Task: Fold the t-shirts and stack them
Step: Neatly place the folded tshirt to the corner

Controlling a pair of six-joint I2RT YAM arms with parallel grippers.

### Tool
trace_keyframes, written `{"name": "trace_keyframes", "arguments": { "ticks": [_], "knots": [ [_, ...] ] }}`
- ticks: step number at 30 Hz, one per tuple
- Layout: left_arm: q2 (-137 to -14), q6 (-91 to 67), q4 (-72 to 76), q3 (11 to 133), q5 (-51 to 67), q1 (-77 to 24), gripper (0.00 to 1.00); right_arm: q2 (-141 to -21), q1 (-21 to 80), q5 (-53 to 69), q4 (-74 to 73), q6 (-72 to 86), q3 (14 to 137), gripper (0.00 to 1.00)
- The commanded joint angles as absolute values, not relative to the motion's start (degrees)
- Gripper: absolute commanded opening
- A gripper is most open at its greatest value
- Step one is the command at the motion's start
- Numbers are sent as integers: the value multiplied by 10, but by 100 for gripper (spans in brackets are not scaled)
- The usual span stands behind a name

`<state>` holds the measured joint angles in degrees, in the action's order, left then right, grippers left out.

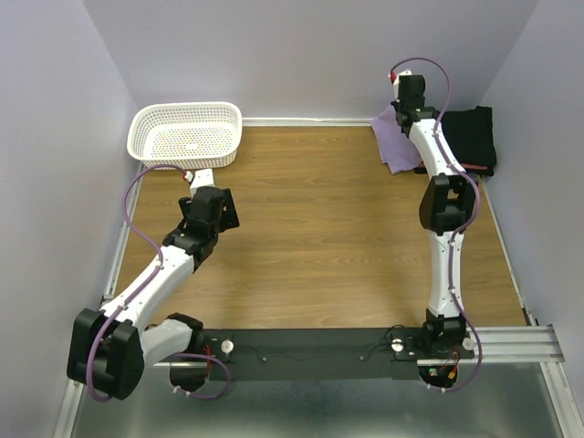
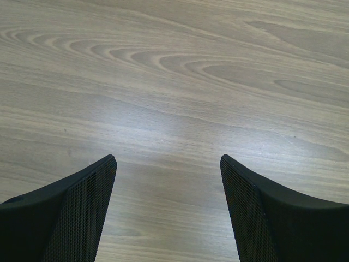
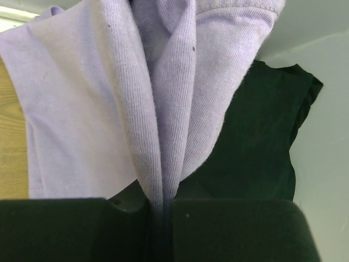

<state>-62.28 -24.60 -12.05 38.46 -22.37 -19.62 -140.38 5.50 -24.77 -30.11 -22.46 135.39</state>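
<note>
From above, the lavender t-shirt hangs from the raised right gripper near the far right corner of the tabletop. Its long axis runs from the back wall toward the arms, and it is narrower at the far end. The right gripper holds up that far end. Just to the right, touching the lavender cloth, is a folded pile of black shirts against the side wall. The white mesh basket stands in the far left corner, and the left gripper hovers just in front of it, well apart from the shirts.

The left wrist camera shows the left gripper spread wide with nothing between its fingers, only bare wood grain of the tabletop beneath.

In the right wrist view, the right gripper is clenched on a pinch of the lavender t-shirt. The cloth fans away from the jaws in long folds running straight out from the gripper. The black shirts lie behind it to the right, partly under the lavender fabric.
</note>
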Motion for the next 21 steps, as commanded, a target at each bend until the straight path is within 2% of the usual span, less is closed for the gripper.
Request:
{"name": "trace_keyframes", "arguments": {
  "ticks": [1,21],
  "knots": [
    [-628,-252,-109,388,-250,-194,85,-1389,51,-260,-296,-216,1383,1],
    [-641,-250,-105,388,-243,-195,85,-1315,38,-249,-294,-223,1404,0]
  ]
}}
